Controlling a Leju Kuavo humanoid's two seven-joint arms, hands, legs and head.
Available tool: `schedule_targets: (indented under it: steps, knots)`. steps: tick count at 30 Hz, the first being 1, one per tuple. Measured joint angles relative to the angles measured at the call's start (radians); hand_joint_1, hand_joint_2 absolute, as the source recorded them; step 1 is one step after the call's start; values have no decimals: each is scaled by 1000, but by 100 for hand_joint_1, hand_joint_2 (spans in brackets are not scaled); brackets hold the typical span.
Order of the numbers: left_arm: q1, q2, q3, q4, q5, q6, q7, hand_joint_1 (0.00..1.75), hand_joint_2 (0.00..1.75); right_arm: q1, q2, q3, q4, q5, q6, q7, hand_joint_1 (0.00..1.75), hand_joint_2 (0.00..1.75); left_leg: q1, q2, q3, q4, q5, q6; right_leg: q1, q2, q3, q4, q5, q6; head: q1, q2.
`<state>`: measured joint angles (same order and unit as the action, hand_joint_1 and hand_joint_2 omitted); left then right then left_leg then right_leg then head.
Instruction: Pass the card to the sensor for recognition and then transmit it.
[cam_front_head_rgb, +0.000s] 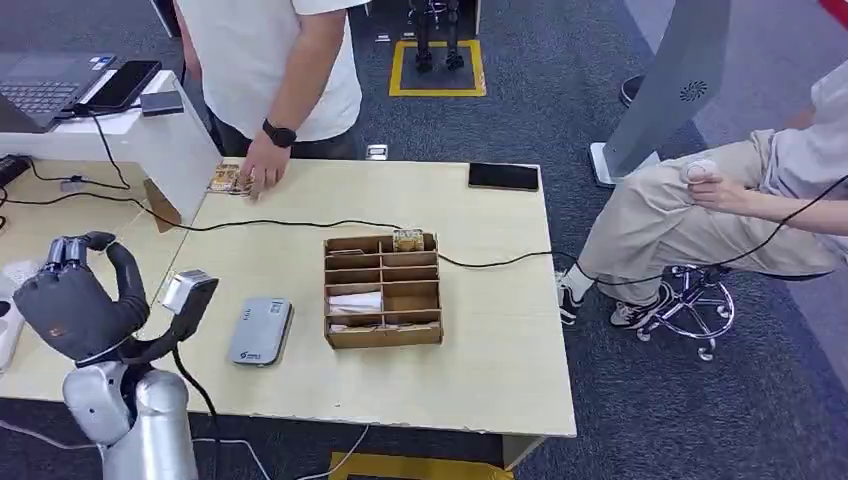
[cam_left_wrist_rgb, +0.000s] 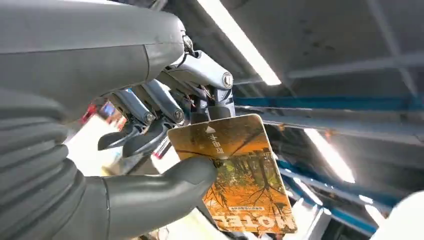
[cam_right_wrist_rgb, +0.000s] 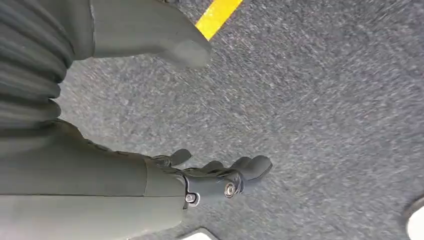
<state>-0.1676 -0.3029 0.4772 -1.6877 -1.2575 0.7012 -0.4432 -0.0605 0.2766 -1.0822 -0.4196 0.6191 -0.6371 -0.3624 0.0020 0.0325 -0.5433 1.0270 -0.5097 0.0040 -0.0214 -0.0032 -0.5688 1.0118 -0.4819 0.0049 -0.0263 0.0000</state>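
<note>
Fingers (cam_left_wrist_rgb: 150, 107) and thumb of the left hand (cam_front_head_rgb: 75, 300) pinch one orange card (cam_left_wrist_rgb: 240, 175), printed with dark branches and the word HOTEL along one edge; the hand is raised over the table's (cam_front_head_rgb: 500, 370) left end. Right hand (cam_right_wrist_rgb: 200, 175) hangs above grey carpet, its fingers apart and holding nothing. On the table lie one grey sensor (cam_front_head_rgb: 260, 331), one cardboard organiser (cam_front_head_rgb: 383, 290) with several compartments, one dark phone (cam_front_head_rgb: 503, 177) and one black cable (cam_front_head_rgb: 290, 223). Two people are nearby: one standing with a hand (cam_front_head_rgb: 262, 165) on the table's far edge, one seated to the right.
</note>
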Motion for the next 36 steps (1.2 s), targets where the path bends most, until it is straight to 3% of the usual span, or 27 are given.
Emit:
schedule_targets:
  steps: [4,10,13,18,30,36]
  knots:
    - [11,4,-37,-3,-123,0,52,175,175,-1,0,11,0,0,0,-3,0,175,0,-2,-1,0,0,0,0,-3,1,0,0,0,0,0]
    - [54,13,-90,-3,-198,0,92,175,175,-1,0,11,-2,1,-1,-6,0,175,0,-2,0,0,1,1,0,-3,1,0,0,0,0,0]
    - [91,22,-147,-3,-228,0,180,175,175,0,0,11,-2,5,-1,-6,0,175,0,-2,0,0,0,1,0,-2,0,0,0,0,0,0]
    - [129,25,-196,0,-226,0,167,175,175,2,0,11,-10,6,-1,-6,0,175,0,-2,-1,0,0,1,0,-2,0,0,0,0,0,0]
    - [161,25,-220,53,-230,0,133,175,175,9,2,11,-27,23,0,2,0,175,0,-2,0,0,0,1,0,-2,0,0,0,0,0,0]
    - [162,28,-256,92,-234,0,201,175,175,9,4,11,-34,23,0,3,0,175,0,-2,0,0,0,1,0,-2,0,0,0,0,0,0]
